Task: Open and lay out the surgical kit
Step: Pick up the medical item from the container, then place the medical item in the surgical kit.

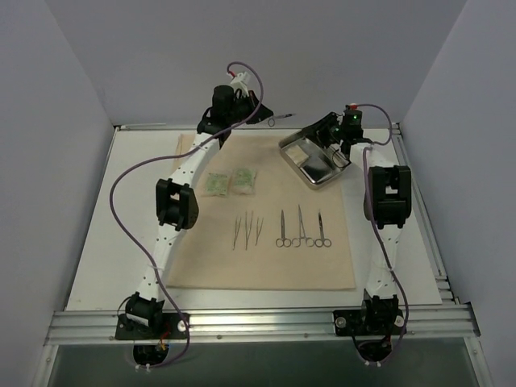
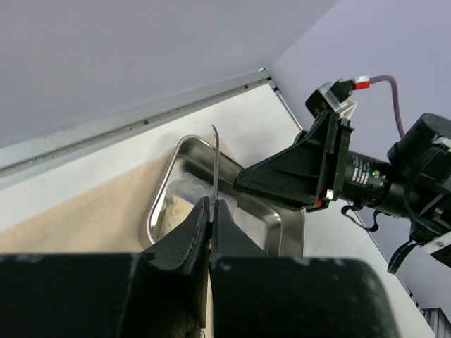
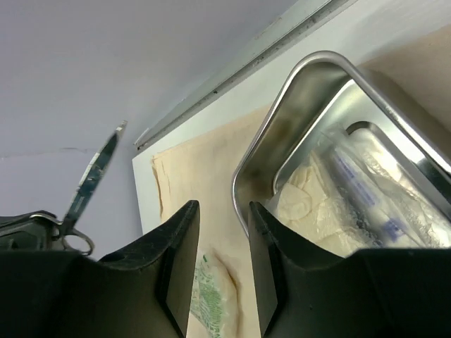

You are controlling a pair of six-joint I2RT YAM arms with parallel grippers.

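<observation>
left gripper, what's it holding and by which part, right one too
The left gripper is shut on scissor-handled forceps, pinched near the handle end, tip sticking out. The right gripper is open and holds nothing.

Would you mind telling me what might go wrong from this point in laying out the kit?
1. The left claw pinches the forceps by a thin part, raised near the far edge; they might slip and land off the cloth.
2. Their tip points toward the right arm nearby; a swing may strike it.
3. The right claw, jaws apart, sits at the steel tray rim; withdrawing could nudge the tray.
</observation>
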